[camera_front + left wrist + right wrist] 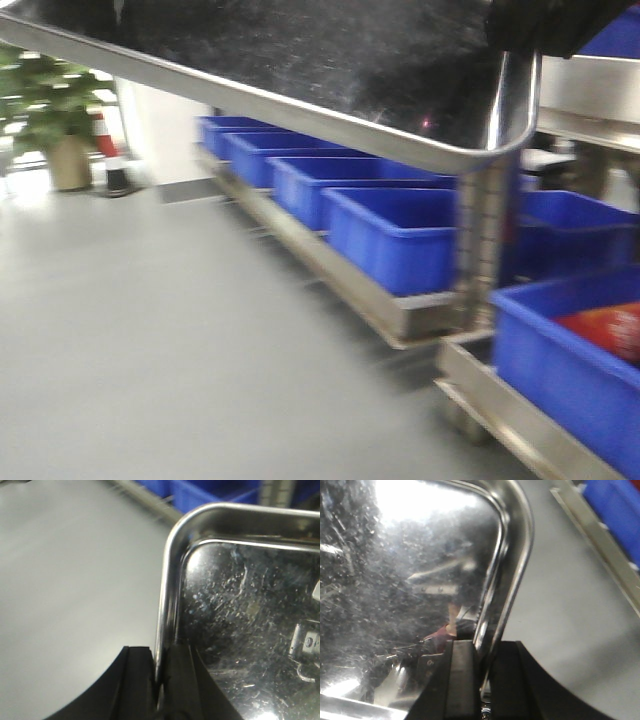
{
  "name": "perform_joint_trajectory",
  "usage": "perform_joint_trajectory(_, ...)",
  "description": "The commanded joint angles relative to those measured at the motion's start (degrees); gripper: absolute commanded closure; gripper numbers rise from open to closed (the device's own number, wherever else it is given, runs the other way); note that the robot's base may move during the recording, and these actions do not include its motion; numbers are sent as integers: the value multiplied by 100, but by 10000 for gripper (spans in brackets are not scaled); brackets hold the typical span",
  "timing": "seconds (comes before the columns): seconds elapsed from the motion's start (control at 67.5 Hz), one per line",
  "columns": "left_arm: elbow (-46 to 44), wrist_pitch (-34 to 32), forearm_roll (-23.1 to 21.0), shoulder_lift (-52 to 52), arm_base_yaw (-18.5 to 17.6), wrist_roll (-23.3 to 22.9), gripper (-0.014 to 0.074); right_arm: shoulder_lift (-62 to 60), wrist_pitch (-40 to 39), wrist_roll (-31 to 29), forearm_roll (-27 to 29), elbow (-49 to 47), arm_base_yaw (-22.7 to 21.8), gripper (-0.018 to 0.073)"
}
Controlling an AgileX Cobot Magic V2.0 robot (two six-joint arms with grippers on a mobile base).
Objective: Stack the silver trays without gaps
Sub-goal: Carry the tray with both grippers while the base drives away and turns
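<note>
Left tool [159, 685] is pinching the rolled rim of the silver tray [250, 605], with one black finger [135, 680] sitting outside the rim and the other inside the pan. Right tool [482, 675] is clamping the rim on the opposite side in the same way, just below a rounded corner.

In the front view the tray [300, 50] is hanging in the air across the top of the frame. It is sloping down toward the right, and its rounded corner is showing in front of the blue bins [390, 240]. The grey floor [150, 350] is lying well below it.

The bins are standing in a row that is running away to the left. The nearest one is holding something red [610, 330], too blurred to name. A potted plant [50, 110] is standing far off on the left.
</note>
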Motion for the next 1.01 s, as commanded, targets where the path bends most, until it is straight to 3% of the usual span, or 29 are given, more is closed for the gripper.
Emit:
perform_joint_trajectory(0.0, -3, 219, 490, -45, -1, 10, 606, -39, 221, -163, -78, -29, 44, 578)
perform_joint_trajectory(0.992, -3, 219, 490, -45, -1, 10, 606, -39, 221, -163, -78, -29, 44, 578)
